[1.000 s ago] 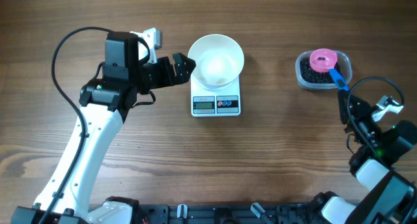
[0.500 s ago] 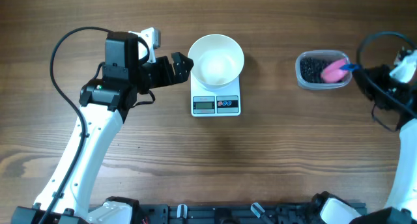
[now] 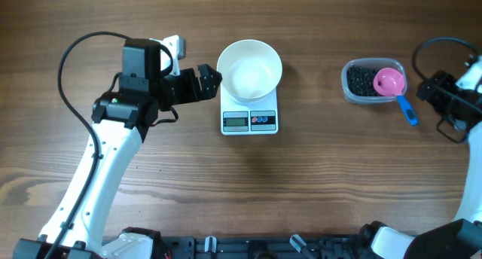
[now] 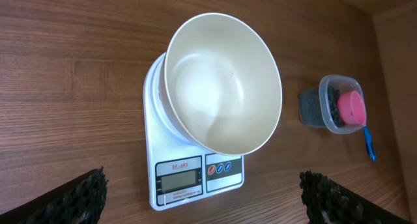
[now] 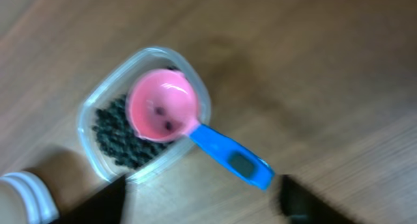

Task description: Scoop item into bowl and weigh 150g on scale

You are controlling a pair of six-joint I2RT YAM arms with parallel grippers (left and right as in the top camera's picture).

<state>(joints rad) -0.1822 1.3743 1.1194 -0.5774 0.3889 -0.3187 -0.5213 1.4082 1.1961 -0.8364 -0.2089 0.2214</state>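
We judge the task to be at its very start, with nothing weighed so far. The white bowl (image 3: 249, 68) sits on the kitchen scale (image 3: 249, 121) in the middle of the surface (image 3: 301, 184), and in the left wrist view its inside is bare, with not a single bead in it. We cannot read any figure on the scale's display.

The black beads (image 3: 361, 82) are all in the clear tub (image 3: 348, 95), well apart from the bowl and to its right. The pink scoop (image 3: 389, 82) lies with its cup in the tub on top of the beads. Its blue handle sticks out over the rim toward the right arm. In the right wrist view we see only a couple of beads in the cup, so no real load has been taken.

The right pincer (image 5: 202, 199) stands wide with nothing between its fingers, near the handle but not touching it. The left pincer (image 4: 202, 201) is also wide and holds nothing. It hangs just beside the bowl on its left.

By our reckoning almost everything is left to do:
- take the scoop by its handle;
- fill it from the tub;
- carry loads across to the bowl;
- repeat until the scale reads the target.
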